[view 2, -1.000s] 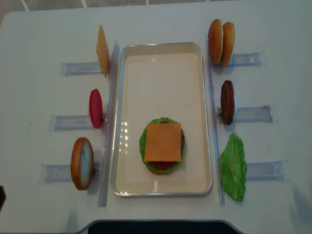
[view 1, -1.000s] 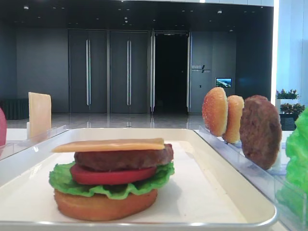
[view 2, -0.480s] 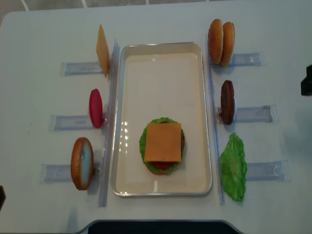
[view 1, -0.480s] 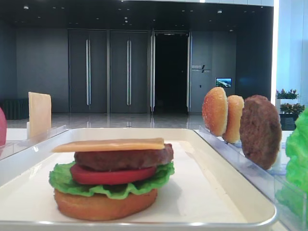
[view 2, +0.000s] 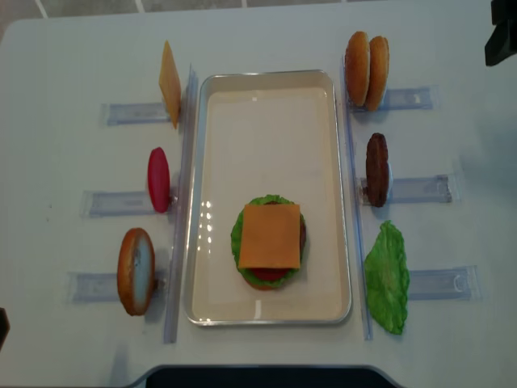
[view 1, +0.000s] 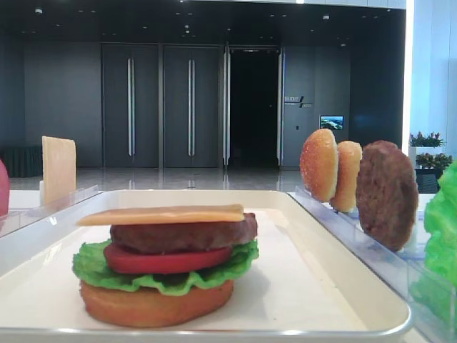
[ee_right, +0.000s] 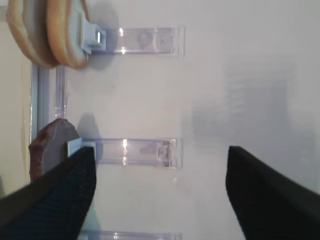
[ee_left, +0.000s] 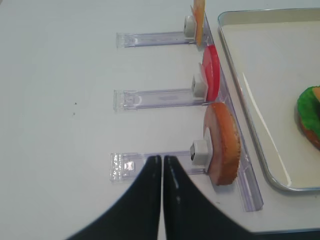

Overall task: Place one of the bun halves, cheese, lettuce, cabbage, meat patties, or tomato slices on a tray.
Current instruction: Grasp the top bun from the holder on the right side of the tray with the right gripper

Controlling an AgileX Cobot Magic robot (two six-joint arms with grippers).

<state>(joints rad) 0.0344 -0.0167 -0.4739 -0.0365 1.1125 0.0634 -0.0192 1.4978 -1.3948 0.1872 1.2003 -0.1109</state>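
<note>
Exterior high realsense view: white tray (view 2: pixel 271 81) centered on the table (view 2: pixel 65 65), holding a partial burger near its front end — bottom bun, lettuce (view 2: pixel 239 234), tomato, patty, cheese (view 2: pixel 270 235) on top. Left racks hold a spare cheese slice (view 2: pixel 170 84), tomato slice (view 2: pixel 158 179) and a bun half (view 2: pixel 136 270) (all standing on edge). Right racks hold two bun halves (view 2: pixel 366 70), a meat patty (view 2: pixel 376 169) and a loose lettuce leaf (view 2: pixel 387 277). Left gripper (ee_left: pixel 162 165) has fingers pressed together, empty, over the rack just beside the left bun. Right gripper (ee_right: pixel 160 165) jaws wide apart, empty, above the table near the patty rack (ee_right: pixel 145 151).
</note>
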